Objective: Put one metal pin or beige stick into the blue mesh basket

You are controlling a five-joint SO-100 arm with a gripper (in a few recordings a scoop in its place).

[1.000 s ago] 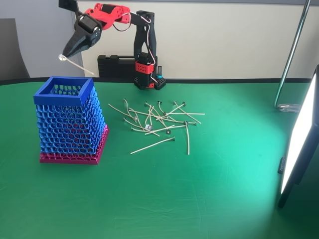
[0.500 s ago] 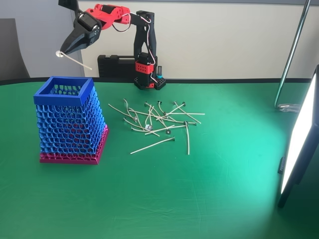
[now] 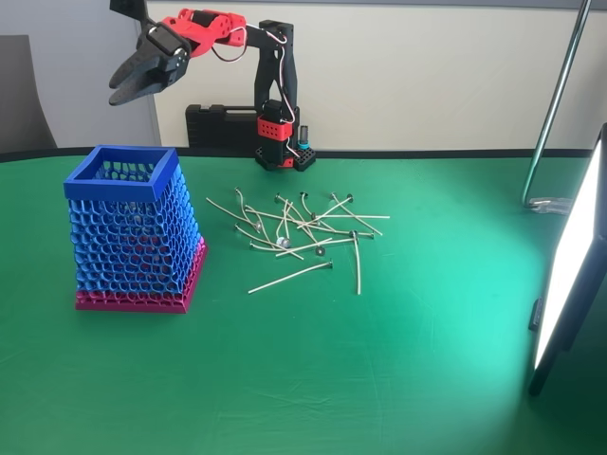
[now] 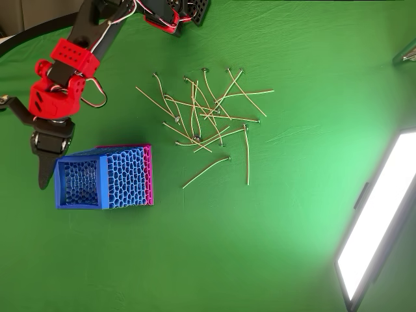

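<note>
The tabletop (image 3: 398, 379) carries a green cloth cover across its full surface. A bright light panel (image 3: 569, 275) stands at the right edge of the fixed view, well apart from the blue mesh basket (image 3: 133, 232).

The arm (image 3: 275, 76), red and black, rises from a base behind the basket and to its right in the fixed view, and reaches over toward the basket. A black case (image 3: 220, 125) lies behind the arm base against the wall.

The blue mesh basket stands upright on the tabletop, its square rim on top and its magenta base band touching the cloth. In the overhead view the basket (image 4: 104, 177) shows its open top; whether anything lies inside cannot be told through the mesh.

The hand (image 3: 121, 90) hangs above the basket rim, to the rear and left in the fixed view. Its two fingers are spread apart, with nothing between them. In the overhead view the hand (image 4: 44, 166) sits just beside the left wall of the basket.

A scatter of thin pins and sticks (image 3: 303, 232) lies on the cloth to the right of the basket, crossed over one another. One stick (image 3: 289, 277) lies apart at the near edge of the scatter.
</note>
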